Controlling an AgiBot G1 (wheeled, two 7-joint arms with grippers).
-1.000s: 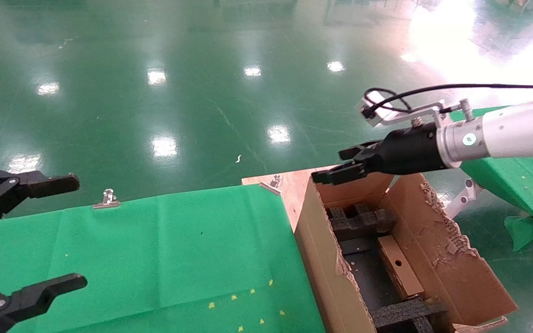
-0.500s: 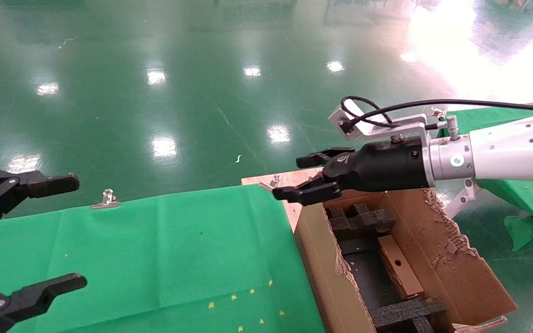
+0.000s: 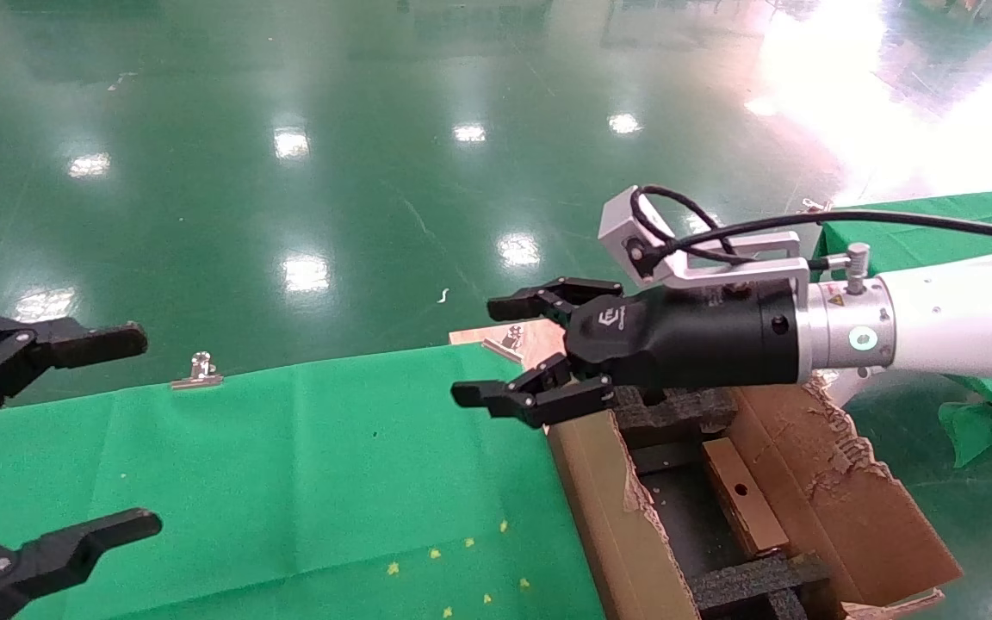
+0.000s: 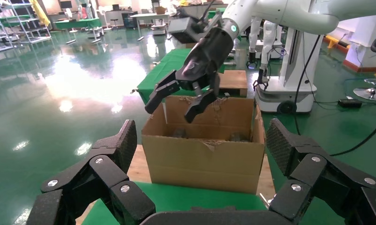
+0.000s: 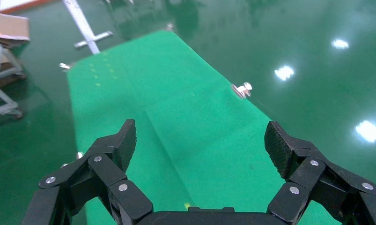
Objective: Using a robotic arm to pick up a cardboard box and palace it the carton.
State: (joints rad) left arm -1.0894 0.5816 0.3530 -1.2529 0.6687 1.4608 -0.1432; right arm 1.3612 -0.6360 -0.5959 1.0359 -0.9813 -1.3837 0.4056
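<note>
The small cardboard box lies flat inside the large carton, between black foam inserts, with its round hole facing up. My right gripper, on the white arm, hangs open and empty to the left of the carton's far corner, above the edge of the green cloth. It also shows in the left wrist view, above the carton. My left gripper is open and empty at the far left, above the cloth.
A green cloth covers the table left of the carton, held by metal clips at its far edge. The carton's torn flap sticks out to the right. A second green-covered table stands behind the right arm.
My right gripper has moved left from above the carton's far end to over the cloth's edge. Its jaws have stayed wide open. The left arm has not moved.
</note>
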